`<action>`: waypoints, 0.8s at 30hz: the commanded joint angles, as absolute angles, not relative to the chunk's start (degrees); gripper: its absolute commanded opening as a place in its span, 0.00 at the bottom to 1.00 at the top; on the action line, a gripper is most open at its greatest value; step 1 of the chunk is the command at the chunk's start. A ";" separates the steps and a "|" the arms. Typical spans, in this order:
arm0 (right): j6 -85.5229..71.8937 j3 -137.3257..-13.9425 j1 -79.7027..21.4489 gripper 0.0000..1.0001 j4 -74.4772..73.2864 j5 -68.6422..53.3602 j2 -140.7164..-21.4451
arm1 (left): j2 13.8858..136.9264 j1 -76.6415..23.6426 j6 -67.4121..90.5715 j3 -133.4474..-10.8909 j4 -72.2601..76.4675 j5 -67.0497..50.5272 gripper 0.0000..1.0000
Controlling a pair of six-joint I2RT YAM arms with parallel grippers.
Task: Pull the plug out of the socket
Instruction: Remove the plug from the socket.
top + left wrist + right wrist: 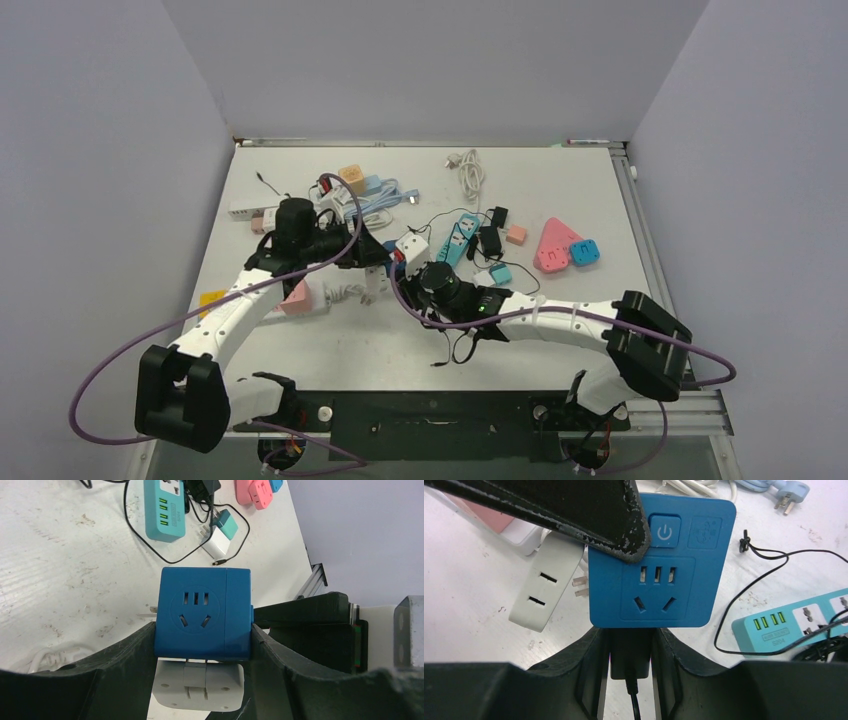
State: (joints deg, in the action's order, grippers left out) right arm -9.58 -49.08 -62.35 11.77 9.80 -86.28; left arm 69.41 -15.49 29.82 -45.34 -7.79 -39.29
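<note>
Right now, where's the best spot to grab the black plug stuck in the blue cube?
Pinch the black plug by its two side faces, just below the blue cube, coming from the cord end. It sticks straight out of that face, so pulling back along the cord should free it.

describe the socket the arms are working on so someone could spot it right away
On the table, look at the cluttered middle. The socket is the blue cube pinched in the left gripper, with the right gripper shut on a black plug at one face. Unlike the teal strip lying flat nearby, it is a cube with a power button.
</note>
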 commanded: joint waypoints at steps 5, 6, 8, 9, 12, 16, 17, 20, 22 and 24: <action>-5.38 -47.83 -65.02 0.05 15.35 8.62 -78.63 | 71.46 -18.75 27.09 -49.69 -8.41 -40.10 0.00; -5.02 -47.81 -65.44 0.05 15.01 8.61 -78.36 | 71.80 -18.92 26.96 -49.80 -8.70 -40.39 0.00; -4.57 -47.81 -66.23 0.05 14.16 8.60 -77.82 | 72.29 -19.31 26.57 -50.16 -9.31 -40.59 0.00; -4.37 -47.81 -66.66 0.05 13.77 8.68 -77.59 | 72.47 -19.41 26.55 -50.19 -9.39 -40.69 0.00; -3.84 -47.64 -67.93 0.05 12.78 9.19 -76.98 | 72.83 -19.51 26.54 -50.32 -9.40 -41.11 0.00; -4.22 -47.30 -69.07 0.05 12.46 10.32 -76.83 | 72.90 -19.60 26.54 -50.26 -9.40 -41.22 0.00; -4.37 -47.08 -69.18 0.05 12.65 10.38 -76.80 | 72.92 -19.60 26.52 -50.25 -9.40 -41.29 0.00; -4.86 -46.77 -69.68 0.05 13.22 10.90 -76.58 | 73.04 -19.60 26.54 -50.30 -9.38 -41.16 0.00; -5.83 -46.77 -69.81 0.05 13.50 12.12 -76.45 | 72.83 -19.60 26.54 -50.28 -9.46 -40.70 0.00; -7.81 -46.76 -69.87 0.05 13.45 13.85 -76.43 | 72.37 -19.60 26.53 -50.05 -9.36 -40.07 0.00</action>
